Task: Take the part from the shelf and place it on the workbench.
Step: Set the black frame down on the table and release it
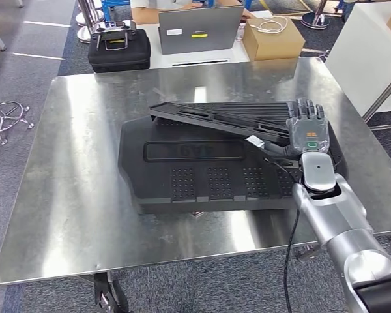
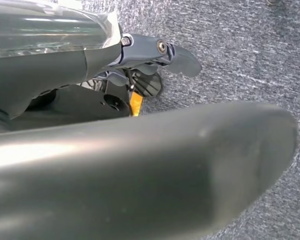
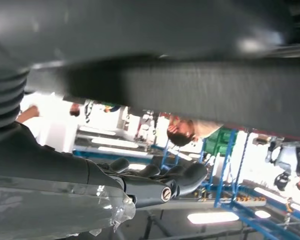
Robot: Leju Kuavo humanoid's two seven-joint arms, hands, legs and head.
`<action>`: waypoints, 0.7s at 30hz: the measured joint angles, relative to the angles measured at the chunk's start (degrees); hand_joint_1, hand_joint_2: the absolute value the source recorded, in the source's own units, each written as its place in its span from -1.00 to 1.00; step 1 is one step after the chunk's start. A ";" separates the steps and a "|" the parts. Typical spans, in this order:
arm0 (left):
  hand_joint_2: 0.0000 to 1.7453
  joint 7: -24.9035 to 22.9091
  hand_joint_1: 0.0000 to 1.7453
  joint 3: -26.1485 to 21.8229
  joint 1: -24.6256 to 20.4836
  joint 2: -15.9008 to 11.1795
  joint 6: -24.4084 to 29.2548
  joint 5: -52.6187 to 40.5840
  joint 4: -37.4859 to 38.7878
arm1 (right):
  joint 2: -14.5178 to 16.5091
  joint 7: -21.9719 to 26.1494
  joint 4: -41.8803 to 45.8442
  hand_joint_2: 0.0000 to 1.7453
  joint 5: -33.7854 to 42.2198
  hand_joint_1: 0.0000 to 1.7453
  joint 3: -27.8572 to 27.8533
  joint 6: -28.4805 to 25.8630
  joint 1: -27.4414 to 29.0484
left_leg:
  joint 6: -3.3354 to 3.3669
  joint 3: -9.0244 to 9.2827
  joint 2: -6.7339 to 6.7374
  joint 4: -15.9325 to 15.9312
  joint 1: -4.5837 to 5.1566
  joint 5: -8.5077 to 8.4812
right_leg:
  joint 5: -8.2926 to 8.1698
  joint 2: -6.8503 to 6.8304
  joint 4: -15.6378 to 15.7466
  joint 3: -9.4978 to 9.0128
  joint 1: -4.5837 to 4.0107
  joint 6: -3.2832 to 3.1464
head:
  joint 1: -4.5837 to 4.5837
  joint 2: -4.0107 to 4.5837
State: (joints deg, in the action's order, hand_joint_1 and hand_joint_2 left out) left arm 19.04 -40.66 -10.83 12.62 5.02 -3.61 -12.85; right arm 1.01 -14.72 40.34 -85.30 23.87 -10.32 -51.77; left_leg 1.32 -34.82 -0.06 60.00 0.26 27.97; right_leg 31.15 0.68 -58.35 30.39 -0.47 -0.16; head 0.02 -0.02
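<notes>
Beyond the table: black case (image 1: 118,51), laptop (image 1: 199,29), probably cardboard box (image 1: 274,40).

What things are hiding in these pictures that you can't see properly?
- Right hand palm: head view, hidden behind the back of the hand.
- Part's underside in the right wrist view: blurred, too close.
- Left hand: left wrist view, a blurred dark shape covers much.
- Laptop screen: head view, faces away.

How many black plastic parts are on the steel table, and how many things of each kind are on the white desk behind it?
Steel table:
Black plastic parts: 2, a flat part and a tilted part held at one end by the right hand
White desk:
Black case: 1
Laptop: 1
Cardboard box: 1
Total: 5
</notes>
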 joint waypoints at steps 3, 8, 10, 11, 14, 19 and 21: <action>-1.00 0.75 -1.00 -0.09 0.39 -0.09 1.20 0.00 0.00 | -1.56 5.13 1.96 -1.00 3.61 -1.00 0.25 9.09 -0.23 | 0.00 0.00 -0.02 0.00 0.01 0.00 | 0.00 -0.01 0.00 0.00 0.00 0.00 | 0.00 0.00; -1.00 1.98 -1.00 -0.46 1.34 -0.53 2.11 0.00 0.00 | -5.64 8.15 6.77 -1.00 9.91 -1.00 1.76 17.01 -0.58 | 0.00 -0.01 -0.04 0.01 0.01 0.00 | 0.00 -0.03 0.01 -0.01 0.01 0.00 | 0.00 0.00; -1.00 2.26 -1.00 -0.61 1.60 -0.69 2.27 0.00 0.00 | -7.45 8.28 8.86 -1.00 12.13 -1.00 2.60 18.51 -0.63 | 0.00 -0.01 -0.04 0.01 0.02 0.00 | 0.00 -0.04 0.01 0.00 0.01 0.00 | 0.00 0.00; -1.00 2.39 -1.00 -0.70 1.69 -0.76 2.39 0.00 0.00 | -8.44 8.29 9.95 -1.00 13.40 -1.00 3.10 19.23 -0.64 | 0.00 -0.01 -0.04 0.01 0.02 0.00 | 0.00 -0.04 0.01 0.01 0.01 0.00 | 0.00 0.00; -1.00 2.89 -1.00 -1.19 1.93 -0.90 2.81 0.00 0.00 | -12.26 8.32 13.69 -1.00 17.91 -1.00 4.83 21.69 -0.54 | 0.01 -0.01 -0.14 0.03 0.03 0.00 | 0.00 -0.17 0.02 0.01 0.02 0.01 | 0.00 -0.01; -1.00 4.01 -1.00 -1.97 2.84 -1.27 3.13 0.00 0.00 | -21.53 9.24 21.90 -1.00 27.50 -1.00 7.35 28.07 0.06 | 0.02 -0.04 -0.26 0.05 0.06 0.01 | 0.00 -0.35 0.04 -0.01 0.04 0.01 | 0.00 0.00; -1.00 4.44 -1.00 -2.29 3.12 -1.39 3.27 0.00 0.00 | -25.98 9.70 25.58 -1.00 32.81 -1.00 8.14 30.37 0.58 | 0.02 -0.05 -0.27 0.05 0.08 0.01 | 0.01 -0.38 0.05 -0.01 0.05 0.02 | 0.00 0.00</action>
State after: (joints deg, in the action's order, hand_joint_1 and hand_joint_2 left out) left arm 23.47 -42.96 -7.71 11.23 8.29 -3.61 -12.85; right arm -24.97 -5.02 65.92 -52.50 32.01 20.05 -51.18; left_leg 1.35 -34.86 -0.33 60.06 0.34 27.98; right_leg 31.16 0.30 -58.30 30.38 -0.42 -0.14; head 0.02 -0.02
